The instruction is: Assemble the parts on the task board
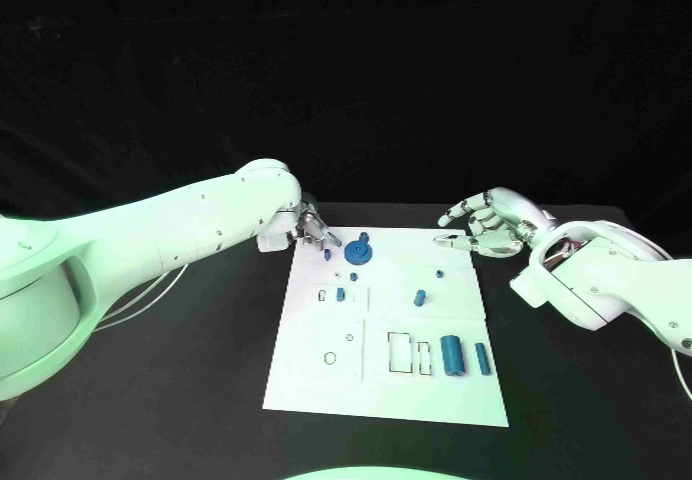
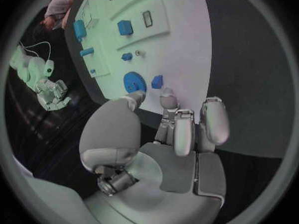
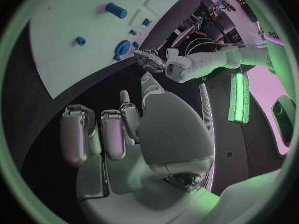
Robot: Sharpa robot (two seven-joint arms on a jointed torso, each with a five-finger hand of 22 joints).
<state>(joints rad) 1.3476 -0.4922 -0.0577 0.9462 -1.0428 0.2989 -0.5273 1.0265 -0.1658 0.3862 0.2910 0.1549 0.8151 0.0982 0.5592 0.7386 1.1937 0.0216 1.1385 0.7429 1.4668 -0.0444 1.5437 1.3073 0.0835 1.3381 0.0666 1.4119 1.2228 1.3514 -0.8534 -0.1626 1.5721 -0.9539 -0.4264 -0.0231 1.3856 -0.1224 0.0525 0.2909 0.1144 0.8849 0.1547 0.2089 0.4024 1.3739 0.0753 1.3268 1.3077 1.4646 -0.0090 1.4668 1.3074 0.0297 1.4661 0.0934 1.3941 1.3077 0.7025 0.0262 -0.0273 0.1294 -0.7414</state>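
Reaching over the white task board point(image 1: 387, 370) from both sides.
We see our left robot hand point(image 1: 312, 232) and right robot hand point(image 1: 488, 224) holding nothing, fingers apart, near the worktop's point(image 1: 202, 360) far edge; blue parts point(image 1: 451, 354) lie on the board.

Task board point(image 1: 378, 385) centre of table point(image 1: 173, 400). Round part point(image 1: 358, 251) at board's far edge; two long parts point(image 1: 451, 355) side by side near right. Left hand point(image 1: 312, 232) at far-left corner, right hand point(image 1: 488, 224) beyond far-right corner.
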